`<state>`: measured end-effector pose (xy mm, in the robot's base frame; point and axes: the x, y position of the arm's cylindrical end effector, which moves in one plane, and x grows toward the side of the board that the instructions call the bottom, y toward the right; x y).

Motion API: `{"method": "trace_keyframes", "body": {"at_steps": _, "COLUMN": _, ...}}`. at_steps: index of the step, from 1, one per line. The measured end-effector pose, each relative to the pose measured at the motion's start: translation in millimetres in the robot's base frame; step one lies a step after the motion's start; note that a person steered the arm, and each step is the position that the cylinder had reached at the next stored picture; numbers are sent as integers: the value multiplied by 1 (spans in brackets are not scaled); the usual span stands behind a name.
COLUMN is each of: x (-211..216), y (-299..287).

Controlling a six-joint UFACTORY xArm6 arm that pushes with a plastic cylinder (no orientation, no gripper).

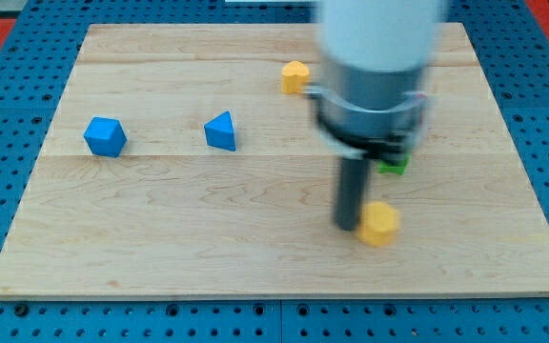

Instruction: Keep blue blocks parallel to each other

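Note:
A blue cube (105,136) sits at the view's left on the wooden board (160,229). A blue triangular block (222,131) lies to its right, at about the same height in the view. My tip (348,226) is far to the right of both blue blocks, in the lower middle-right of the board. It stands just left of a yellow block (380,223) and looks to be touching it.
A second yellow block (295,76) sits near the view's top centre. A green block (395,164) is mostly hidden behind the arm's body (375,86). A blue pegboard surface (8,114) surrounds the board.

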<state>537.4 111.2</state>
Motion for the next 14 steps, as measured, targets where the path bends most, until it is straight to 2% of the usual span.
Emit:
{"method": "trace_keyframes", "body": {"at_steps": 1, "x": 0, "y": 4}}
{"method": "trace_keyframes", "body": {"at_steps": 2, "x": -11, "y": -111}}
{"method": "trace_keyframes", "body": {"at_steps": 4, "x": -123, "y": -122}}
{"method": "trace_keyframes", "body": {"at_steps": 6, "x": -134, "y": -263}}
{"method": "trace_keyframes", "body": {"at_steps": 7, "x": -162, "y": -287}}
{"method": "trace_keyframes", "body": {"at_steps": 8, "x": -153, "y": -363}}
{"method": "trace_keyframes", "body": {"at_steps": 9, "x": -138, "y": -375}}
{"method": "trace_keyframes", "body": {"at_steps": 11, "x": -124, "y": -346}}
{"method": "trace_keyframes", "body": {"at_steps": 13, "x": -117, "y": -278}}
{"method": "trace_keyframes", "body": {"at_steps": 14, "x": -113, "y": -315}}
